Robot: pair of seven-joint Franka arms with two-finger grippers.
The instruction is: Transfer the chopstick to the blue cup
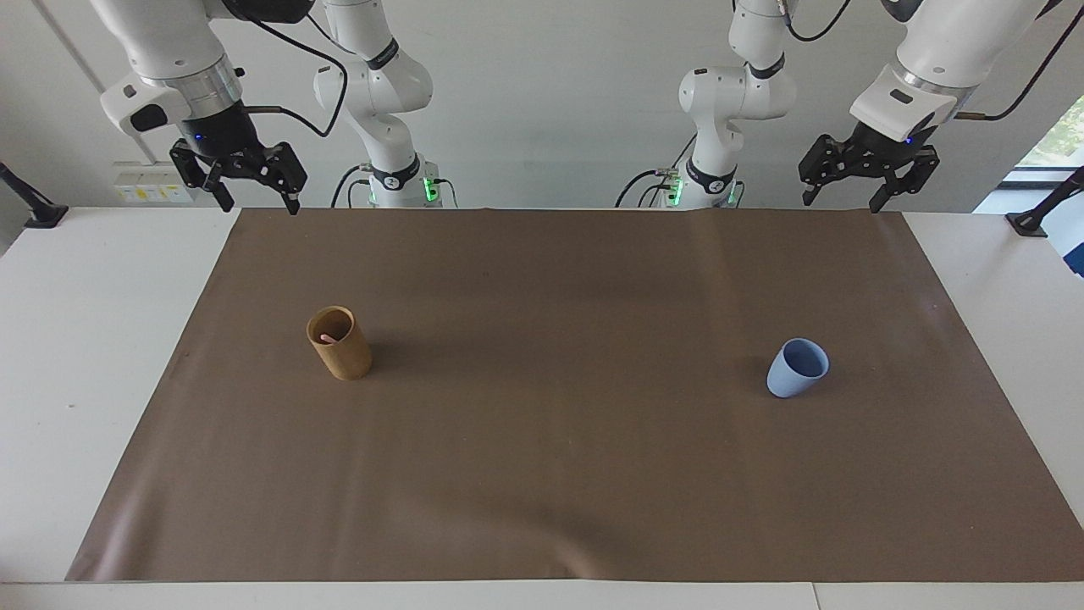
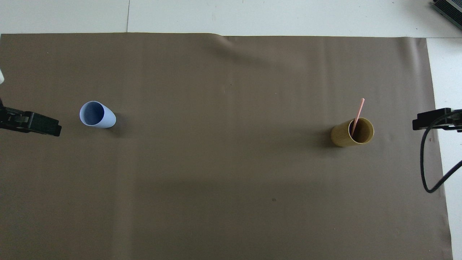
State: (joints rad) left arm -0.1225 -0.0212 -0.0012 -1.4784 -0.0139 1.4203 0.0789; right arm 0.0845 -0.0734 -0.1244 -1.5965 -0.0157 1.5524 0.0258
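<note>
Chopstick (image 2: 358, 115) stands in tan cup (image 1: 340, 343), leaning toward 12 o'clock in the overhead view. Blue cup (image 1: 797, 368) upright, well apart. Left gripper (image 1: 843, 202) and right gripper (image 1: 259, 205): raised, wide, holding nothing.

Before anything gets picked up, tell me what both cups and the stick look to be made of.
Tan cup: seemingly bamboo or wood, dull yellowish-brown wall.
Blue cup: matte plastic or ceramic, even pale blue, no shine.
Chopstick: thin pale pink stick standing in the tan cup, likely plastic; not certain.
</note>
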